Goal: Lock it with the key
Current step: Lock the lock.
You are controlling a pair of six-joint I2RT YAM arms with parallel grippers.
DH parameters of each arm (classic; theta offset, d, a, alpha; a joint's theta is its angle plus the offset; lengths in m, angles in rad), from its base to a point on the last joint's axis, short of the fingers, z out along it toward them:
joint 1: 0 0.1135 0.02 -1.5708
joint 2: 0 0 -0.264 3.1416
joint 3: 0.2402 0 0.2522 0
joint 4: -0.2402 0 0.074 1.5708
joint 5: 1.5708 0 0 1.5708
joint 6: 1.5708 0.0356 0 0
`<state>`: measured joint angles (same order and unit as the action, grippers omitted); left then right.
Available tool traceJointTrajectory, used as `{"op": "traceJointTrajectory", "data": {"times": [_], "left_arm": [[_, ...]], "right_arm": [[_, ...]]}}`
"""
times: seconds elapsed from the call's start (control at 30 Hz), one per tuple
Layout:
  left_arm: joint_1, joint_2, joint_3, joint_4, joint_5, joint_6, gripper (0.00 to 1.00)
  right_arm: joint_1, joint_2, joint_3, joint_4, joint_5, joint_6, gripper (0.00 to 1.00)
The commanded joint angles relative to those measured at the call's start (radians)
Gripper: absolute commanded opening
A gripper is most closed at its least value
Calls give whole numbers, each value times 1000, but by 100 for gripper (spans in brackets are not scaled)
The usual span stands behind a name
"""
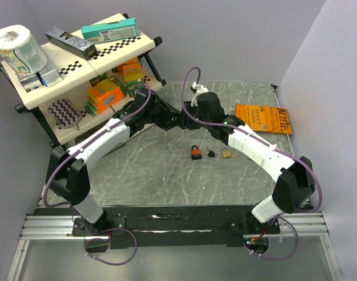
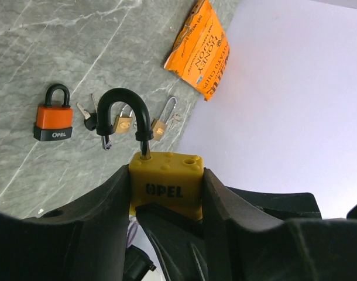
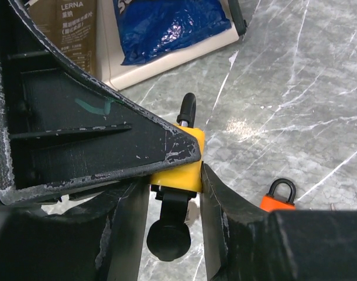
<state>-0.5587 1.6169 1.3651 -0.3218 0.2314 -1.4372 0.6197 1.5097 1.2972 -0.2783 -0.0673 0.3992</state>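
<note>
My left gripper (image 2: pixel 167 196) is shut on a yellow OPEL padlock (image 2: pixel 165 181), held above the table. Its black shackle (image 2: pixel 127 111) stands open: one leg sits in the body and the free end hangs off to the side. A key with a black head (image 3: pixel 168 237) sticks out of the padlock's (image 3: pixel 181 167) underside. My right gripper (image 3: pixel 172 182) has a finger on each side of the padlock's yellow body, with the key head hanging between them but not held. In the top view both grippers meet over the middle of the table, left (image 1: pixel 176 120) and right (image 1: pixel 188 115).
On the table lie an orange padlock (image 1: pixel 195 153), a loose black-headed key (image 1: pixel 210 154) and a brass padlock (image 1: pixel 226 153). An orange packet (image 1: pixel 263 118) lies at the back right. A three-level shelf (image 1: pixel 79 88) with boxes stands at the back left.
</note>
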Motion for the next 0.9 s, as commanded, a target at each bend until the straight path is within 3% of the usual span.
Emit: {"op": "traceJointTrajectory", "data": {"times": [0.0,0.1,0.2,0.23,0.3,0.33,0.43,0.57,0.77,0.87], "left_arm": [[-17,-48,3,75,120,-77,12],[-6,-54,-26,116,144,-55,22],[23,-66,-67,174,189,-14,52],[37,-77,-72,170,194,4,67],[49,-90,-87,161,186,53,80],[66,-106,-96,156,186,66,95],[100,-135,-129,150,201,133,96],[117,-212,-173,141,194,421,96],[154,-339,-262,150,425,835,96],[154,-443,-340,194,555,1013,96]], "right_arm": [[0,24,45,24,64,-13,0],[-1,11,44,27,49,-20,0],[-9,-14,36,31,-18,-40,0],[-17,-23,31,33,-41,-45,0],[-32,-48,19,34,-103,-56,0],[-38,-55,14,36,-124,-57,0],[-75,-81,1,45,-247,-83,0],[-168,-138,-22,47,-480,-143,0],[-319,-210,-76,18,-964,-230,0],[-344,-246,-88,-42,-1110,-305,0]]}}
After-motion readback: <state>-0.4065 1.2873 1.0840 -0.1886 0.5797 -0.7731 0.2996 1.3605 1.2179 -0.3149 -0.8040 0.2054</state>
